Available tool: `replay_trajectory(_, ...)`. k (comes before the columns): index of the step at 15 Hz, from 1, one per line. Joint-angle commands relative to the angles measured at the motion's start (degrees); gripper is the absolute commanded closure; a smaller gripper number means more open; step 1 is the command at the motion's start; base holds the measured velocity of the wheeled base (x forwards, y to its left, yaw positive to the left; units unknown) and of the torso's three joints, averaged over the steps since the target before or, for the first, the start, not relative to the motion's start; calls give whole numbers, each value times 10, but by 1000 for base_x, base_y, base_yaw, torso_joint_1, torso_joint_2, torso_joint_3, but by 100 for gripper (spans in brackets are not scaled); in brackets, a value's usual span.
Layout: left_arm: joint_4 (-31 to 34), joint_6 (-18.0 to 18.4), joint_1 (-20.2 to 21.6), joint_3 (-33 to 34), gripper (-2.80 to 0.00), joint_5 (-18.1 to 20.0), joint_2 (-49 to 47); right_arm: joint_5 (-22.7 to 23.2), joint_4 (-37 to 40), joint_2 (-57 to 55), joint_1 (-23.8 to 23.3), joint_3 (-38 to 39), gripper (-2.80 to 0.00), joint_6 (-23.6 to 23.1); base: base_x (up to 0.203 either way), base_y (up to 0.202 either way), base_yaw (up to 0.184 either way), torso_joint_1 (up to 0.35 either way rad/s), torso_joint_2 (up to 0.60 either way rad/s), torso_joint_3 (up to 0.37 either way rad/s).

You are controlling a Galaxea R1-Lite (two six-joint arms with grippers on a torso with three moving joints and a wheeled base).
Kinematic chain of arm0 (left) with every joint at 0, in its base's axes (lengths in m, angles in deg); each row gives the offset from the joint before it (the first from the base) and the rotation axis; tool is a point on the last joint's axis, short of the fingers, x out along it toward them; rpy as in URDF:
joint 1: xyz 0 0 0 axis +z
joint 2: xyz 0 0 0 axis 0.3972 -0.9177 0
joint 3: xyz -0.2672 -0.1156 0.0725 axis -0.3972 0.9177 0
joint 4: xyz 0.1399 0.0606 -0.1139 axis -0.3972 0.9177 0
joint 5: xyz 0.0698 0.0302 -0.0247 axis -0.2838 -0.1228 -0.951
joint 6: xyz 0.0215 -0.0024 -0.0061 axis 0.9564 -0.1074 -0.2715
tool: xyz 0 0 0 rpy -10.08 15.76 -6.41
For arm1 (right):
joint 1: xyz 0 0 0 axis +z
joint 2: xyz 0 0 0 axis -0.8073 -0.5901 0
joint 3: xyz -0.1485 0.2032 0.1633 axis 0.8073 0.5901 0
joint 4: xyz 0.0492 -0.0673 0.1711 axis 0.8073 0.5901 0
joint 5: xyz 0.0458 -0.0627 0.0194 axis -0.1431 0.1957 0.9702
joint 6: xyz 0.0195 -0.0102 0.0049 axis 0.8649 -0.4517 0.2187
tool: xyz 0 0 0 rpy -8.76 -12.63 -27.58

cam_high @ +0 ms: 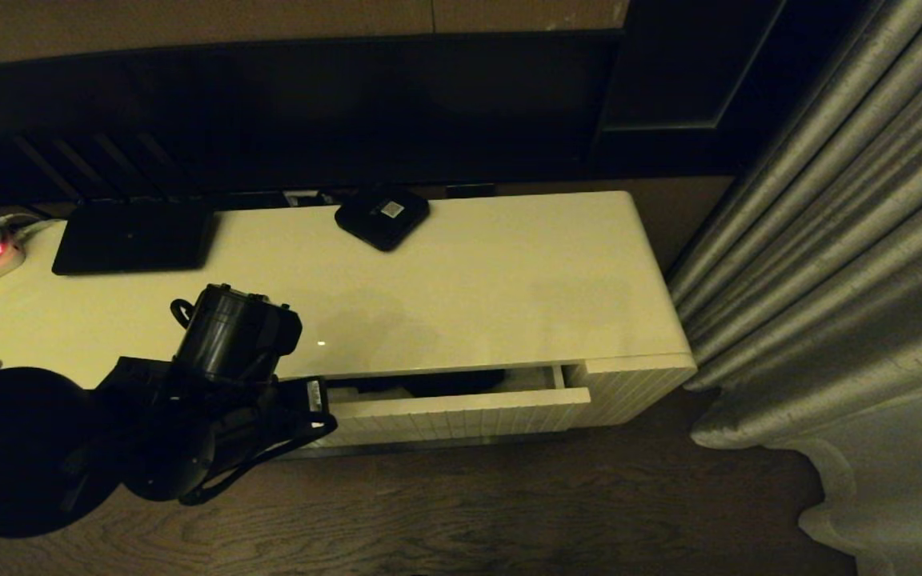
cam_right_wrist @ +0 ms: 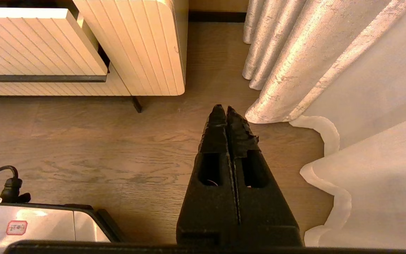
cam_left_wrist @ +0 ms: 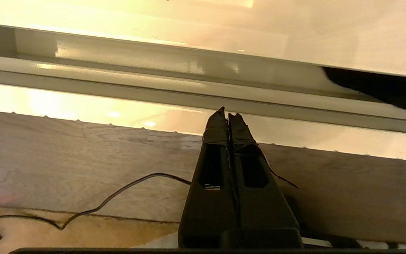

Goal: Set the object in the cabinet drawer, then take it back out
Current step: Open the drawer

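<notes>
Umbrella (cam_high: 449,384) fabric showed dark inside the barely open cabinet drawer (cam_high: 461,410), evidently stowed there, while the left claw (cam_left_wrist: 228,114), pressed together and empty, sat by the drawer front, perhaps to push it, and the right claw (cam_right_wrist: 224,110), likewise pressed together, hung parked over the floor.
</notes>
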Motion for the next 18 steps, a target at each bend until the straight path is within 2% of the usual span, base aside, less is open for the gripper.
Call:
replay_trajectory(1,-2,-2,-1,-1,0,-2,1,0,0,0,0,0,0,0,0,0,0,0,0,0)
replay_trajectory(5,-12,0,-1,-1,0,-2,-29,0,0,0,0,0,0,0,0,0,0,0,0,0)
replay_trajectory(10,-54,3,3,-4,0,-2,-53,0,0,0,0,0,0,0,0,0,0,0,0,0)
replay_trajectory(15,-52,3,3,-17,0,-4,-37,0,0,0,0,1,0,0,0,0,0,0,0,0)
replay_trajectory(18,-57,0,3,-4,0,-2,-69,0,0,0,0,0,0,0,0,0,0,0,0,0)
